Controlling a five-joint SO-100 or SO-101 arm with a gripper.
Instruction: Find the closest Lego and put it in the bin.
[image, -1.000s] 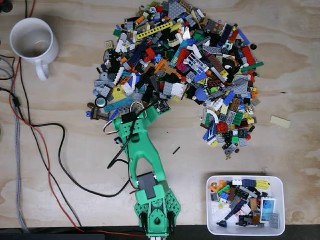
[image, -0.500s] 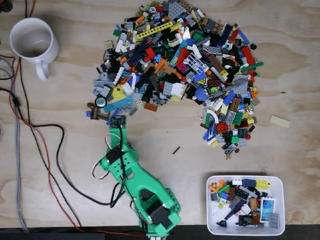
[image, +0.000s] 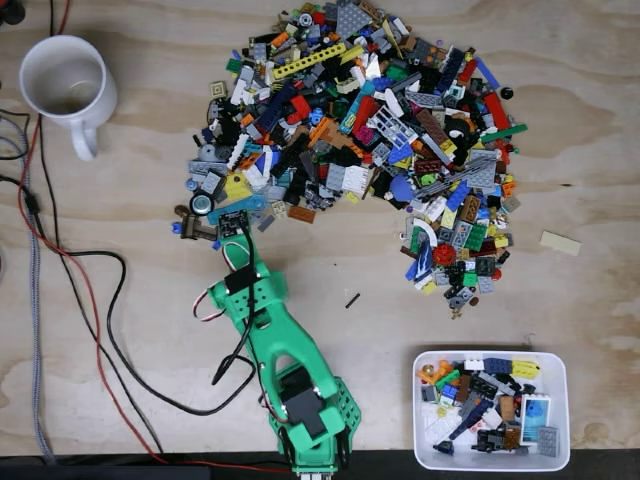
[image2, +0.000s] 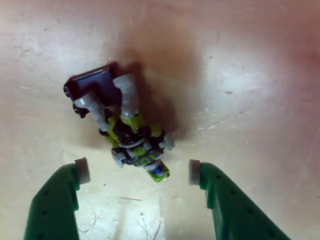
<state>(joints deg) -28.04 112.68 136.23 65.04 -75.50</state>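
Green arm (image: 275, 340) reaches up from the bottom edge of the fixed view across a plywood table (image: 150, 200), its tip at the lower left fringe of the big Lego pile (image: 360, 130). The gripper (image2: 139, 171) stands wide, nothing between the fingers; in the wrist view the two green fingers come up from the bottom corners, each with a small white pad (image2: 83, 170) at the tip. Between and just above them on bare wood lies a small Lego assembly (image2: 120, 120): dark blue block at the upper left, two grey cylinders, lime and black bits trailing down to the right, ending in a lime piece with a blue dot. That lower end sits roughly level with the pads, apart from both. In the fixed view the gripper head covers this spot, next to a brown and grey cluster (image: 190, 222) at the pile's edge, so I cannot tell the assembly there.

The bin (image: 491, 358) is at the lower right of the fixed view, well apart from the gripper, already holding a mix of bricks. White mug (image: 65, 85) sits at the upper left. Black and red cables (image: 90, 300) loop along the left side. A lone tan plate (image: 560, 243) lies right of the pile, and a small black stick (image: 352, 300) below it.
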